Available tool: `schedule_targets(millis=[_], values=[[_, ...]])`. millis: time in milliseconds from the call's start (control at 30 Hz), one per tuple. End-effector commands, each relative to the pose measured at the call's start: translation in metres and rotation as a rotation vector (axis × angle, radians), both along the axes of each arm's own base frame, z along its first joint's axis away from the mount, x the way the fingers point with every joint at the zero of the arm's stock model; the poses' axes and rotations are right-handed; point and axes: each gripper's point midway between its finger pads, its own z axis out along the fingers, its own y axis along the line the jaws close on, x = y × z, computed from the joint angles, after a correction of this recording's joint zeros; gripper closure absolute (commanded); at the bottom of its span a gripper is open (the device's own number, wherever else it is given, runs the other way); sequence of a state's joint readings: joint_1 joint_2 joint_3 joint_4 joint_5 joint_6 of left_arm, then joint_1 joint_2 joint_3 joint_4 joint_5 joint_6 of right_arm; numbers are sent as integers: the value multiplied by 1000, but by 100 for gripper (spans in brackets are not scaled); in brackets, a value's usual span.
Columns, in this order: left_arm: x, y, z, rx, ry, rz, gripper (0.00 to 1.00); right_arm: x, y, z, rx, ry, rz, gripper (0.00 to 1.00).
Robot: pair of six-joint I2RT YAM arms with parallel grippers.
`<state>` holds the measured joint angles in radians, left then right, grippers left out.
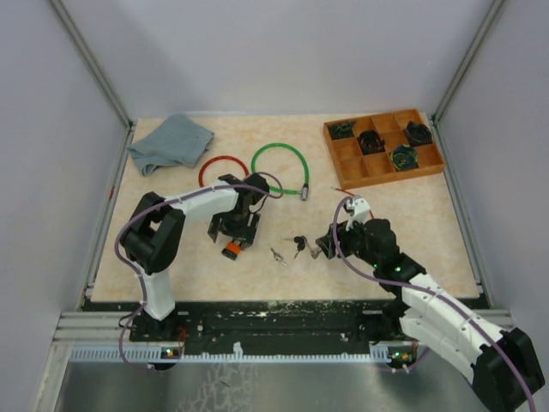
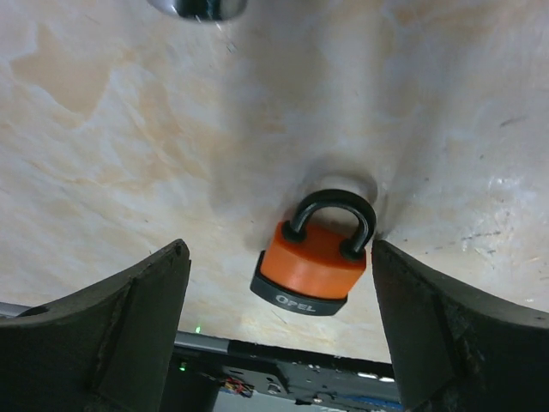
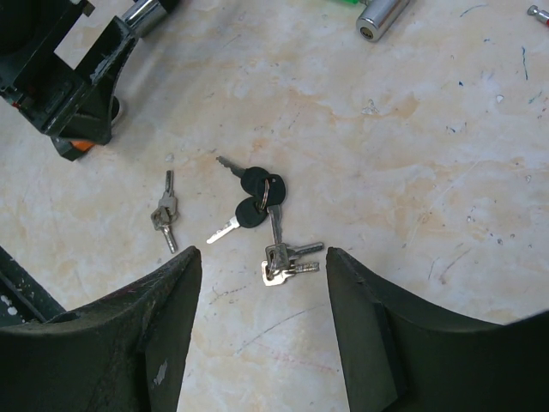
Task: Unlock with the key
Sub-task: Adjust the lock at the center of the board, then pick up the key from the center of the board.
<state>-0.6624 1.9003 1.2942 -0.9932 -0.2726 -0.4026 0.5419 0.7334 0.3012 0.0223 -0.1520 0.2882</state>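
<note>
Right up close, the left pincer's [image 2: 279, 249] two dark fingers [image 2: 103, 335] stand spread wide, released, gripping nothing. Between them on the counter [image 2: 129, 129] sits the orange padlock [image 2: 313, 257], black shackle up, clear of both fingers. Only this wrist view shows the lettering on its black base.

Over to the right pincer [image 3: 262, 257]: also released, empty, jaws apart above the keys. Just beyond its tips lies a key bunch [image 3: 262, 206]: three black-headed keys on a ring, with small silver ones hanging off it. To the left, apart from the bunch, lies a loose little silver set [image 3: 165, 210], what looks like a pair. This view splits them cleanly; from above they are specks.

From the top camera, the padlock [image 1: 232, 251] sits under the left pincer [image 1: 236, 232], the key bunch [image 1: 298, 243] lies between the two arms, and the right pincer [image 1: 330, 240] hangs just beside it.

Farther out, seen whole only from above: one divided wooden tray [image 1: 350, 159] at the far right, with four dark coiled bundles, each in its own compartment; what they are I cannot tell. There are two cable loops, one red [image 1: 225, 157] and one green [image 1: 279, 146], and one blue-grey cloth [image 1: 171, 142] at the far left.
</note>
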Motion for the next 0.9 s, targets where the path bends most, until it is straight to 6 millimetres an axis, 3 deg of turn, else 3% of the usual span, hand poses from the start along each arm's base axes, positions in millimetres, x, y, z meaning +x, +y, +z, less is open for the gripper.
schedule_targets(millis=[0,200,600,867], values=[[-18,-12,-3,-95,29,68,9,5,9,23,37,-75,23,40],[-26,-9,-15,-88,54,89,13,5,9,24,41,-80,23,40],[-38,-3,-20,-81,81,92,24,5,9,25,47,-88,22,40],[-40,-34,-20,-237,93,164,27,8,15,25,39,-79,38,40]])
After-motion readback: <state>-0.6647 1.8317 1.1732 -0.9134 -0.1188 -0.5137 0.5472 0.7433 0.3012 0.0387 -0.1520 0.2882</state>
